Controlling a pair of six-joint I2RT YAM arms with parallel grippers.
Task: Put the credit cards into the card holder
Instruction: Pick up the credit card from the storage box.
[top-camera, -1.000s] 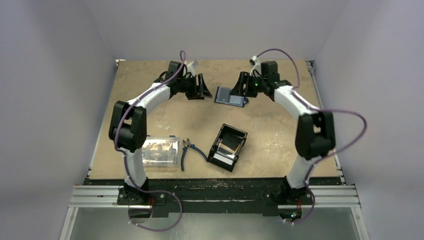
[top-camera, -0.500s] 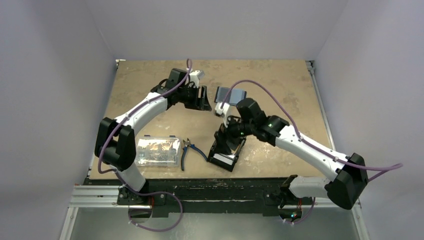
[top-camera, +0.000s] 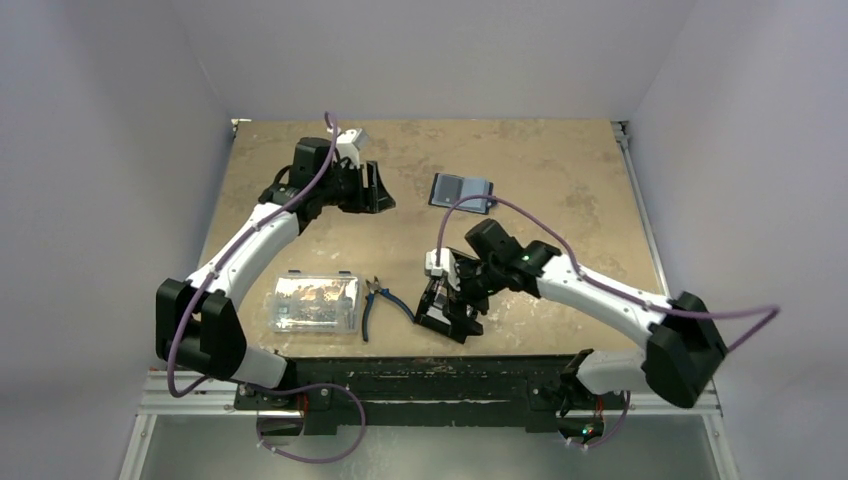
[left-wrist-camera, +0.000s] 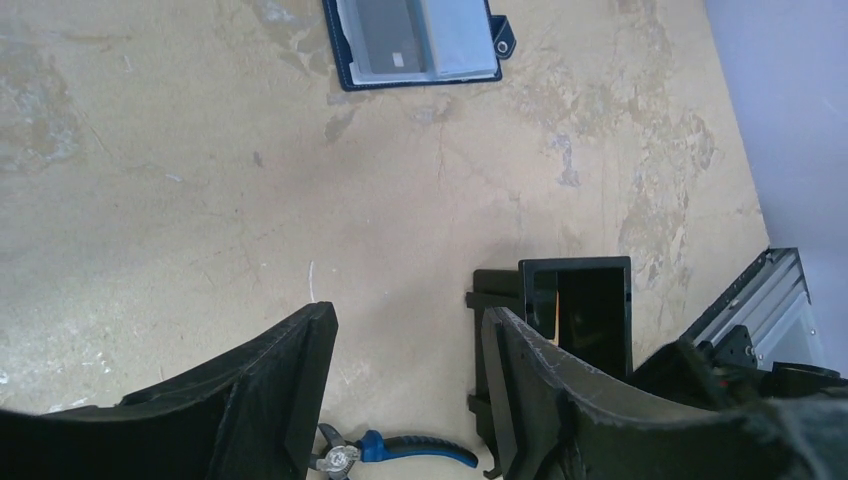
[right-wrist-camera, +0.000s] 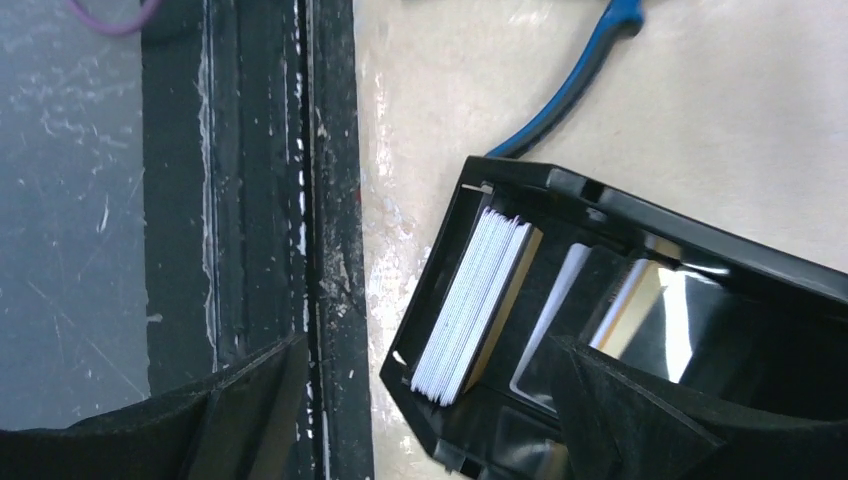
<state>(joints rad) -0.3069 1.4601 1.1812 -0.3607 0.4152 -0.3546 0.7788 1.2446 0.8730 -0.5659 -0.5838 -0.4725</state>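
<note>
From where I stand nothing can be read: any print on the credit cards, the card holder or the black tray is too small to make out.

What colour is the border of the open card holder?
The card holder is navy blue around its edge, clearest in the left wrist view.

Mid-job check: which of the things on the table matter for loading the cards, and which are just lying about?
For the job:
credit cards, stacked on edge in the black tray
card holder, lying open at the far side

Lying about:
blue-handled pliers
clear plastic box
</note>
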